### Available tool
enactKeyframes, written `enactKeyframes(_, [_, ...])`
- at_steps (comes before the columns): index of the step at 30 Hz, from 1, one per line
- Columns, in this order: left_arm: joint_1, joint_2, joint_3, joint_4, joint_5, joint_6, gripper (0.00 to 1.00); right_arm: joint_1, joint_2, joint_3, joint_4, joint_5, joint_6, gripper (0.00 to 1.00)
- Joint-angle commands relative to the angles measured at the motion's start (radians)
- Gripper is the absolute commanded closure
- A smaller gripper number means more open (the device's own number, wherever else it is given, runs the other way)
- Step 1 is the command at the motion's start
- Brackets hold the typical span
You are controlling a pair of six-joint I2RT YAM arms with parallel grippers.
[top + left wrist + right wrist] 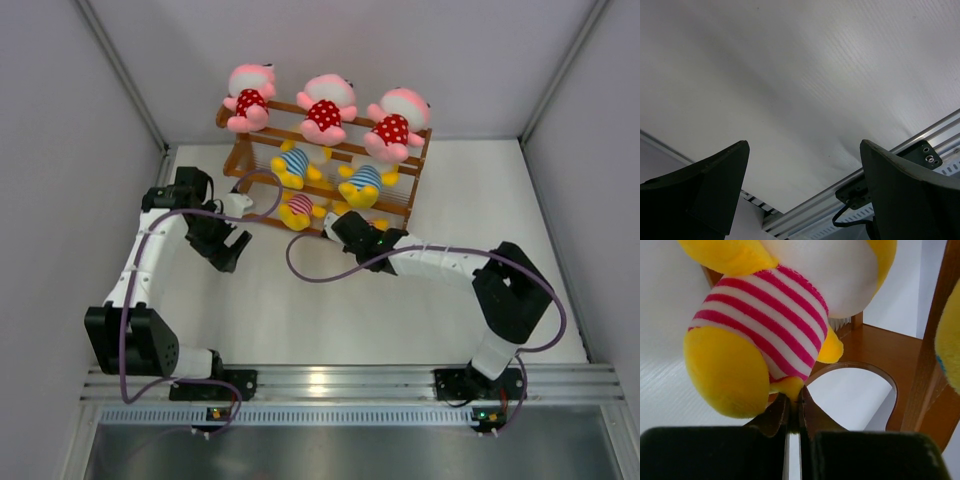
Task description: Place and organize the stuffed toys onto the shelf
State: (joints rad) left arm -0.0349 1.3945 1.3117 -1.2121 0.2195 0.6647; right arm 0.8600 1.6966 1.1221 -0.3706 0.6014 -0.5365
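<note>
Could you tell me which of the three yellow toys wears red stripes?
The front one, at the shelf's lowest tier, in the right gripper; the two behind wear blue stripes.

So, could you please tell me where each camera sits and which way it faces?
Top external: above and behind the bases, looking down on the table, shelf and toys; the left arm and right arm show.
Left wrist: on the left arm, facing bare table and the frame rail; its open jaws show at the bottom.
Right wrist: on the right arm, facing the shelf's lowest tier; its jaws are shut on the red-striped toy.
Shared: top external and right wrist both show that toy and the shelf.
</note>
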Motion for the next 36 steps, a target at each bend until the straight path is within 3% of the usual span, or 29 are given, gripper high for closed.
enactKeyframes(1, [0.009,0.003,0.024,0.019,0.018,0.018,0.02,-0.019,0.009,0.064,0.064,0.051,0.084,1.0])
enactKeyframes(10, [0.013,0.018,0.032,0.019,0.03,0.015,0.02,-0.018,-0.015,0.061,0.025,0.129,0.36,1.0])
enactKeyframes(18, [0.013,0.023,0.038,0.017,0.034,0.018,0.02,-0.019,0.044,0.08,0.076,0.132,0.357,1.0])
enactKeyframes(23, [0.021,0.018,0.032,0.017,0.032,0.03,0.02,-0.022,0.106,0.156,0.004,0.179,0.372,1.0])
enactKeyframes(26, [0.026,0.026,0.035,0.019,0.038,0.03,0.02,-0.013,0.08,0.137,0.004,0.176,0.386,0.86])
enactKeyframes(30, [0.027,0.021,0.04,0.017,0.044,0.024,0.02,0.01,0.032,0.104,0.018,0.163,0.372,0.61])
enactKeyframes(35, [0.029,0.012,0.031,0.017,0.044,0.026,0.02,0.054,-0.03,0.108,0.006,0.184,0.368,0.45])
enactKeyframes(36, [0.027,0.012,0.027,0.016,0.049,0.026,0.02,0.06,-0.041,0.11,0.002,0.189,0.374,0.35])
